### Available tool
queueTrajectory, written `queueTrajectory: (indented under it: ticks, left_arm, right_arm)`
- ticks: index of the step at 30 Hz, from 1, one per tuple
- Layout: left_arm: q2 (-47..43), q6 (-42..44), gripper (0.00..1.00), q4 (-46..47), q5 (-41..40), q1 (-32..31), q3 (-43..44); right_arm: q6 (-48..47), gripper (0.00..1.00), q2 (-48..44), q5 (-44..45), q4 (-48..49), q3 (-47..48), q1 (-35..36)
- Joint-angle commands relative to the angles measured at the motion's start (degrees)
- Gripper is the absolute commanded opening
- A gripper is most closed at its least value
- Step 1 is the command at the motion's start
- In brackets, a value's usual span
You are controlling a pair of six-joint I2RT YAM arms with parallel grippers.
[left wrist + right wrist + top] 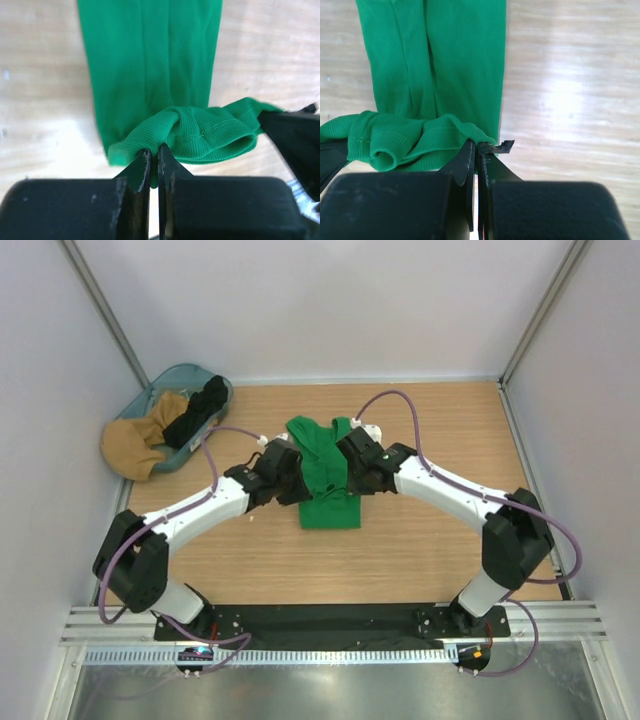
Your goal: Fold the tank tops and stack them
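The green tank top (330, 502) lies folded into a narrow strip in the middle of the table. Its near end is lifted and bunched between the two grippers. My left gripper (296, 474) is shut on the left corner of that lifted hem (200, 135), with fabric pinched at the tips (154, 151). My right gripper (350, 462) is shut on the opposite corner (478, 146), and the flat strip of cloth (445, 60) stretches away below it. The black tank top (198, 412) lies crumpled in the basket at the back left.
A teal basket (178, 378) sits at the table's back left corner. A tan garment (132, 447) spills over its near rim. White walls enclose the wooden table (450, 420) on three sides.
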Motion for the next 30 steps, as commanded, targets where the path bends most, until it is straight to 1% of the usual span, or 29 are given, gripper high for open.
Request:
queueTrajectory:
  ticks: [1, 5, 8, 13, 20, 23, 24, 29, 30]
  left_arm:
    - [3.8, 4.8, 0.0, -1.1, 1.5, 2.5, 5.4]
    - [9.0, 5.6, 0.0, -0.7, 1.0, 3.6, 9.7]
    - [11.8, 5.9, 0.0, -0.8, 0.6, 4.5, 11.5]
    - [14.7, 6.4, 0.0, -0.4, 1.7, 6.6, 13.5]
    - [17.7, 7.8, 0.0, -1.6, 2.2, 8.6, 18.5]
    - [19.2, 8.2, 0.0, -1.8, 3.9, 9.6, 20.6]
    - [20.0, 8.4, 0.0, -2.2, 4.2, 10.5, 21.9]
    - [23.7, 8.9, 0.0, -2.9, 5.2, 13.4, 26.1]
    - [25.3, 8.8, 0.0, -2.9, 5.7, 13.9, 27.1]
  right_arm:
    - [-2.9, 0.01, 4.0, 1.4, 0.2, 6.4, -1.7]
    - [-4.2, 0.01, 8.2, 3.1, -0.9, 11.4, -2.7]
    - [-4.5, 0.01, 10.9, 1.9, -0.8, 14.1, -4.4]
    - [-5.1, 0.01, 14.1, 1.4, -0.6, 17.2, -6.0]
    - [-6.3, 0.01, 16.8, -0.3, 0.0, 20.9, -8.8]
    - [-7.0, 0.01, 18.6, -1.0, -0.4, 24.0, -9.8]
    - [-7.2, 0.01, 20.4, -1.2, -0.9, 26.7, -10.6]
    - [-7.6, 0.01, 25.1, -2.9, -0.6, 33.1, -11.9]
    - [-7.4, 0.02, 27.2, -3.1, 0.0, 33.9, -12.2]
